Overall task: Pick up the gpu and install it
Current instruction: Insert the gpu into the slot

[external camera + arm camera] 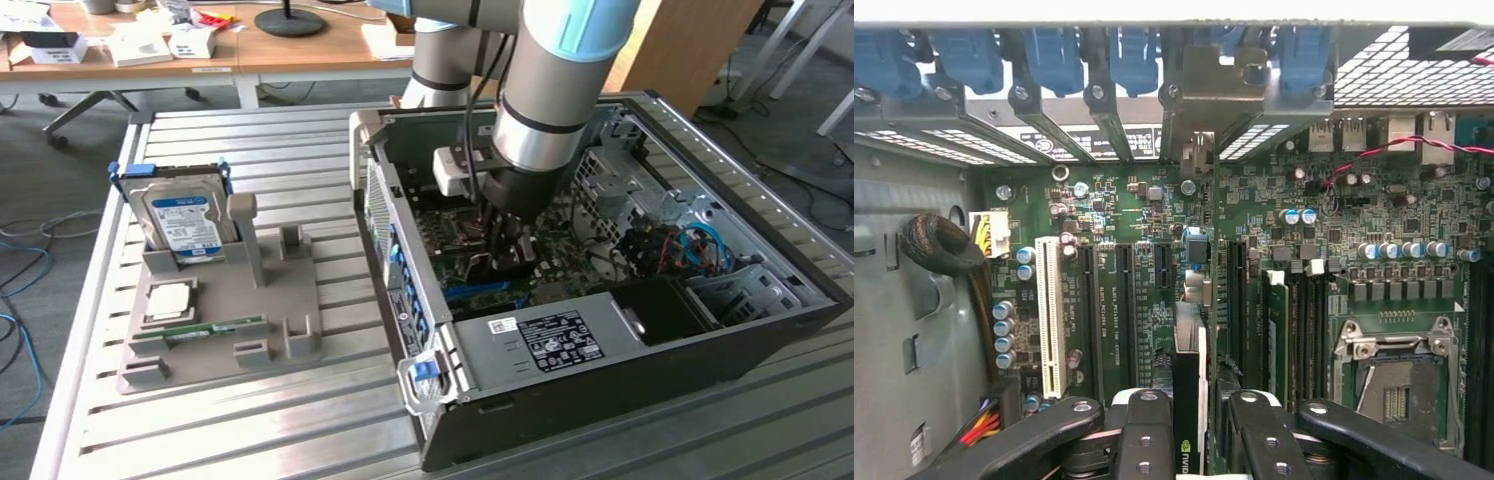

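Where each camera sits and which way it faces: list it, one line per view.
Exterior view: off the arm and raised above the table, looking down into the open computer case; the robot arm reaches inside.
Wrist view: on the wrist, facing the motherboard along the pincer; its dark fingers clamp the gpu, seen edge-on.
Shared: both views take in the motherboard and the pincer inside the case.

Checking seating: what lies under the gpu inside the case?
Green motherboard with long black slots, beside a white one. The gpu, held edge-on in the tool, covers whatever lies directly beneath it.
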### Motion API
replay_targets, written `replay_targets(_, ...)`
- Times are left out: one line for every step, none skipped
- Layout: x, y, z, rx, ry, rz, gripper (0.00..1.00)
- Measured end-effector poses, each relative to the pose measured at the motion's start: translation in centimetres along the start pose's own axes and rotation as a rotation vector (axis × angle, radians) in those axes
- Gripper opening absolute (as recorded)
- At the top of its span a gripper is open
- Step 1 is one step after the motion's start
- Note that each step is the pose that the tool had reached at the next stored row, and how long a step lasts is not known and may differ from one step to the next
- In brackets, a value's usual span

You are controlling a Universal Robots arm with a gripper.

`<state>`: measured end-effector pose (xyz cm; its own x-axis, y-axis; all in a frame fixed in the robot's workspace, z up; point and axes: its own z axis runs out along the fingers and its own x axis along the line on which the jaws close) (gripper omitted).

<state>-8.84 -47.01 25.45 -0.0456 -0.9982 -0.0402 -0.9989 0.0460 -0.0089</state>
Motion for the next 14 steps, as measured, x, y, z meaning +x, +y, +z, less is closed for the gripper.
replay_targets(0.00, 0.00, 0.03, -0.0001, 0.0001, 0.000, 0.26)
replay_targets(0.00, 0.00, 0.05, -0.0001, 0.0001, 0.000, 0.26)
replay_targets(0.00, 0.00, 0.05, -0.0001, 0.0002, 0.000, 0.26)
replay_targets(0.00, 0.00, 0.05, -0.0002, 0.0003, 0.000, 0.26)
replay_targets(0.00, 0.00, 0.05, -0.0001, 0.0003, 0.000, 0.26)
replay_targets(0.00, 0.00, 0.05, -0.0001, 0.0003, 0.000, 0.26)
replay_targets(0.00, 0.00, 0.06, -0.0001, 0.0002, 0.000, 0.26)
replay_targets(0.00, 0.00, 0.12, 0.0001, -0.0002, 0.000, 0.26)
replay_targets(0.00, 0.00, 0.17, 0.0001, -0.0003, 0.000, 0.26)
replay_targets(0.01, 0.00, 0.21, -0.0001, 0.0000, 0.000, 0.26)
replay_targets(0.01, 0.00, 0.25, -0.0001, 0.0001, 0.000, 0.26)
replay_targets(0.01, 0.00, 0.30, -0.0001, 0.0001, 0.000, 0.26)
replay_targets(0.02, 0.00, 0.34, -0.0001, 0.0002, 0.000, 0.26)
replay_targets(0.02, 0.00, 0.39, -0.0001, 0.0002, 0.000, 0.26)
